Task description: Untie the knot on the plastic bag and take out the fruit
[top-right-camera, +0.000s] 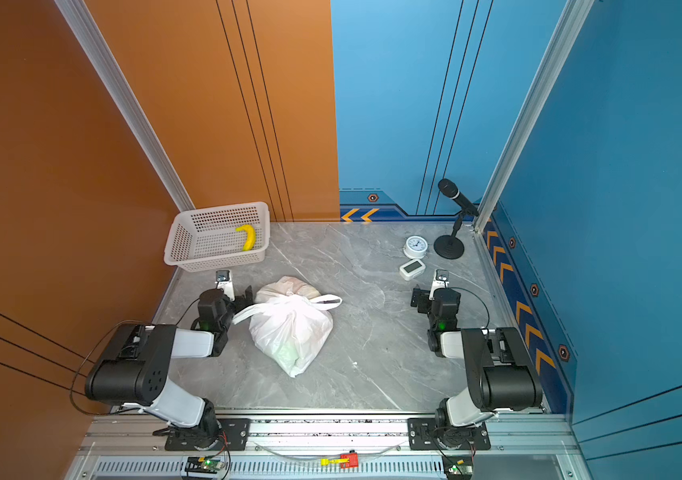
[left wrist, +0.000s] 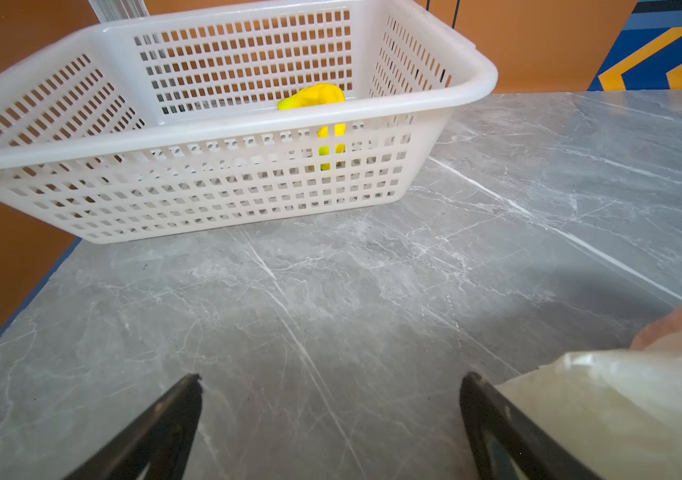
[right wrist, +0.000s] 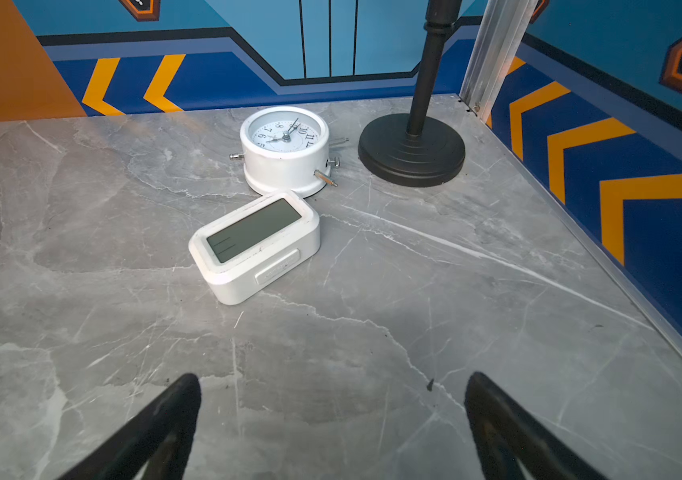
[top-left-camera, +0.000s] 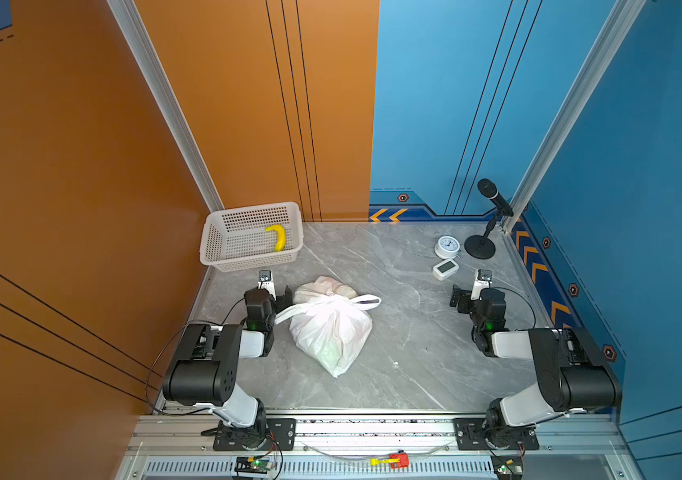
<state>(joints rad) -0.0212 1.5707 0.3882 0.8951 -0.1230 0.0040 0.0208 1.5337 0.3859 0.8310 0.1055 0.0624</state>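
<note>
The white plastic bag point(top-left-camera: 331, 332) point(top-right-camera: 289, 332) lies tied in the middle of the grey table. Its knot point(top-left-camera: 336, 293) point(top-right-camera: 295, 294) sits at the far end, with one loop handle out to each side. The fruit stays inside the bag and shows only as faint pink point(top-left-camera: 322, 286) and green tints. My left gripper point(top-left-camera: 274, 291) point(top-right-camera: 234, 291) point(left wrist: 331, 382) stands open just left of the bag, holding nothing, and one finger point(left wrist: 484, 403) is next to the bag's plastic point(left wrist: 621, 411). At the right, my right gripper point(top-left-camera: 472, 294) point(top-right-camera: 430, 294) point(right wrist: 331, 382) is open over bare table, far from the bag.
A white perforated basket point(top-left-camera: 256, 208) point(top-right-camera: 222, 206) point(left wrist: 247, 120) with a yellow banana point(top-left-camera: 277, 237) point(left wrist: 318, 93) stands at the back left. A round white clock point(top-left-camera: 447, 246) point(right wrist: 285, 145), a white digital clock point(top-left-camera: 445, 268) point(right wrist: 254, 245) and a microphone stand point(top-left-camera: 479, 247) point(right wrist: 412, 149) are at the back right.
</note>
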